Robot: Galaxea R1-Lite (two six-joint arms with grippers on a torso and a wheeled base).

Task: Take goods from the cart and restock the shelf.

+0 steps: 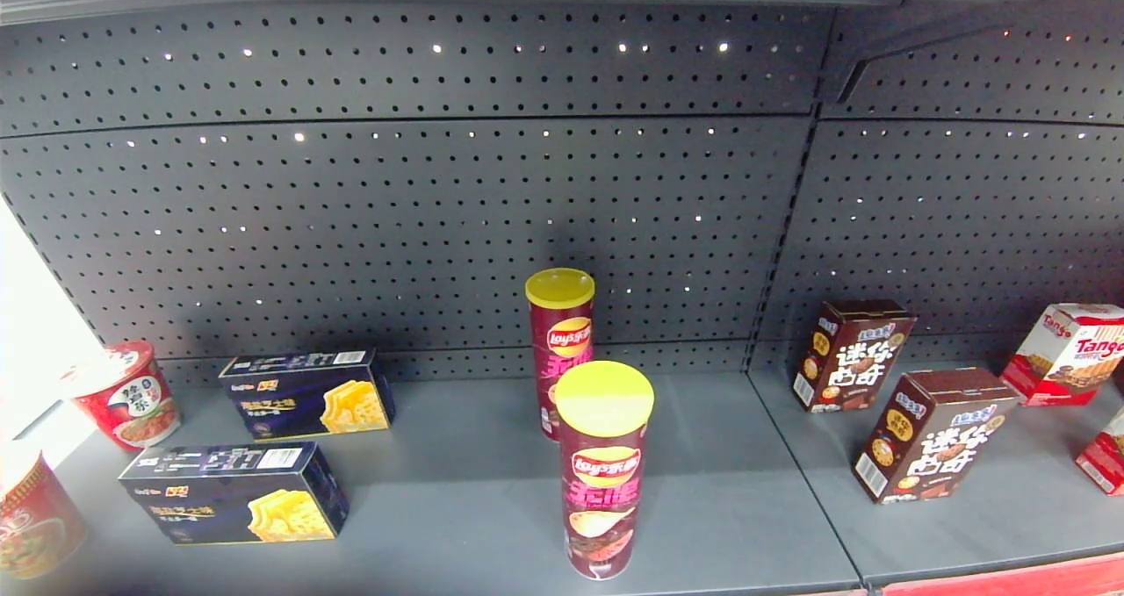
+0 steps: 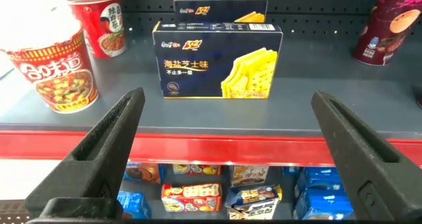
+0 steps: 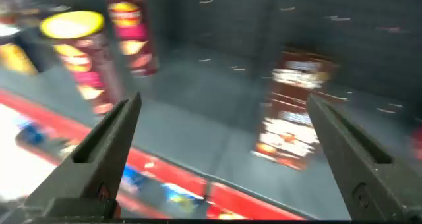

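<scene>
Both arms hang at the front of the shelf (image 1: 457, 482). The left gripper (image 2: 227, 97) has its jaws spread wide with nothing between them, level with the red shelf edge (image 2: 217, 148). The right gripper (image 3: 224, 100) is also wide open and empty, facing the chip cans and a brown box.

Likely step: move the right gripper in on the front brown biscuit box, since neither gripper carries stock. To do it well:
- Move the right arm in so the fingers don't clip the front chip can (image 1: 604, 469), which stands close to the edge and would tip easily.
- Grip a box across its narrow faces, and a can around mid-body.
- Place like with like. Bare deck lies between the cracker boxes and the cans, and between the cans and the brown biscuit boxes (image 1: 933, 434).
- Set items down upright, label out.

Hidden or unclear:
- Where the cart stands cannot be told.
- The rear chip can (image 1: 560, 341) is covered at its base by the front one.
- In the left wrist view, the rear cracker box (image 1: 307, 392) sits mostly behind the front cracker box (image 1: 235, 493).
- The near cup noodle (image 1: 31, 513) is cut off at the left edge.
- A red wafer box (image 1: 1105, 463) is cut off at the right edge.
- Lower-shelf packs (image 2: 191, 196) are partly masked by the left gripper's fingers, type unclear.
</scene>
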